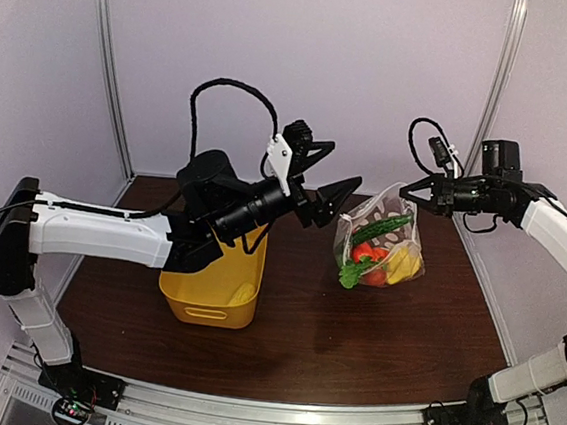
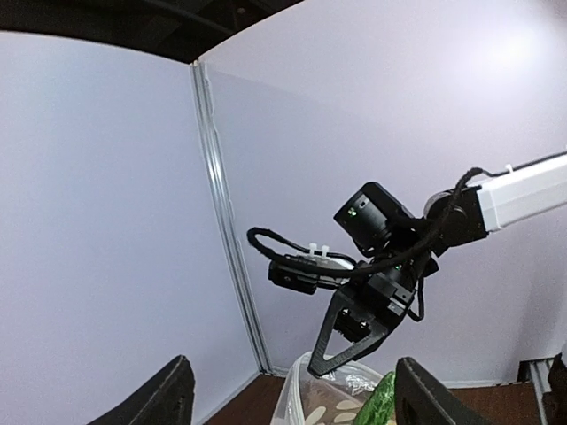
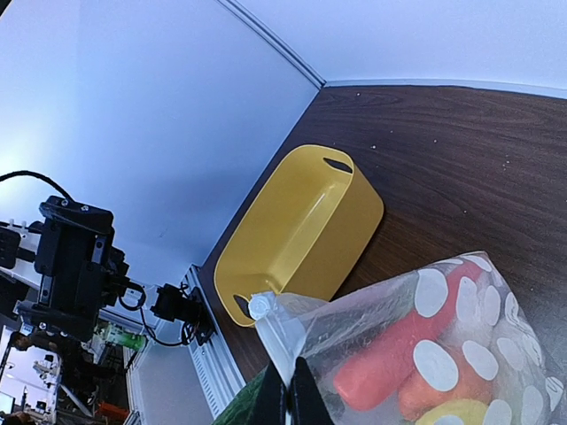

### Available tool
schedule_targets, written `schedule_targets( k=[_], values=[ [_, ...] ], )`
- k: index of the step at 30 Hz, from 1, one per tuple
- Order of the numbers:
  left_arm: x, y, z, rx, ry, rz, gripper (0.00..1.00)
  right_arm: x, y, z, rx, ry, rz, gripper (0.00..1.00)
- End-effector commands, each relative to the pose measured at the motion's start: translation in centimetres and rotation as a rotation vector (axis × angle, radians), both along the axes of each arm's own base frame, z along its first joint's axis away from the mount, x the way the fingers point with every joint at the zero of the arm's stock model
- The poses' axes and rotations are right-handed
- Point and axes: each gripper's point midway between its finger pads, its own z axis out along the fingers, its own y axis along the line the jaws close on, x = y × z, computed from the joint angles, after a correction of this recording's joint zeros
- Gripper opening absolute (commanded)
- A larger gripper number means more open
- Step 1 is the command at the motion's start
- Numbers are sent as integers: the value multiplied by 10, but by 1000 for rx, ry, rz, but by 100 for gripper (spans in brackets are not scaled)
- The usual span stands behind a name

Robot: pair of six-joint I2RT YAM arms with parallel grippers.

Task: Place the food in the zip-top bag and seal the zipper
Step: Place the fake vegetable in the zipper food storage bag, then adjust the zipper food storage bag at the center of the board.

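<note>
Beneath zip-top bag (image 1: 381, 244) lies brown table (image 1: 351, 350) (lilac walls (image 1: 378, 61)).

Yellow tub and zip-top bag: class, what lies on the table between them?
Nothing: the top external view shows only bare brown table between the yellow tub and the zip-top bag.

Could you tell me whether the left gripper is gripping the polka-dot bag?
No: the left gripper stands open beside the zip-top bag, with nothing between its fingers.
</note>
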Motion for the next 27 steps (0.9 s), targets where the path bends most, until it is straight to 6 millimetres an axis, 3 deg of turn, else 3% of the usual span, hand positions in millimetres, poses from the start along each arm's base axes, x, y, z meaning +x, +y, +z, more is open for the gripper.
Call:
schedule_targets(
  k=[1, 3, 8, 11, 17, 22, 27],
  values=[
    [31, 11, -100, 74, 484, 106, 72, 8, -9, -11, -87, -81, -36, 0],
    [28, 14, -128, 97, 626, 89, 62, 8, -13, -19, -128, -92, -54, 0],
    [18, -4, -169, 137, 791, -5, 47, 9, -15, -24, -129, -99, -70, 0],
    [9, -25, -175, 104, 841, -144, 45, 13, -15, -22, -134, -131, -78, 0],
    [29, -47, -199, 81, 985, -211, 43, 17, -14, -21, -133, -126, -75, 0],
    [43, -54, -213, 61, 1063, -187, 43, 16, -15, -17, -131, -137, -80, 0],
    [53, -53, -217, 24, 1110, -176, 27, 13, -16, -16, -131, -142, -83, 0]
  ],
)
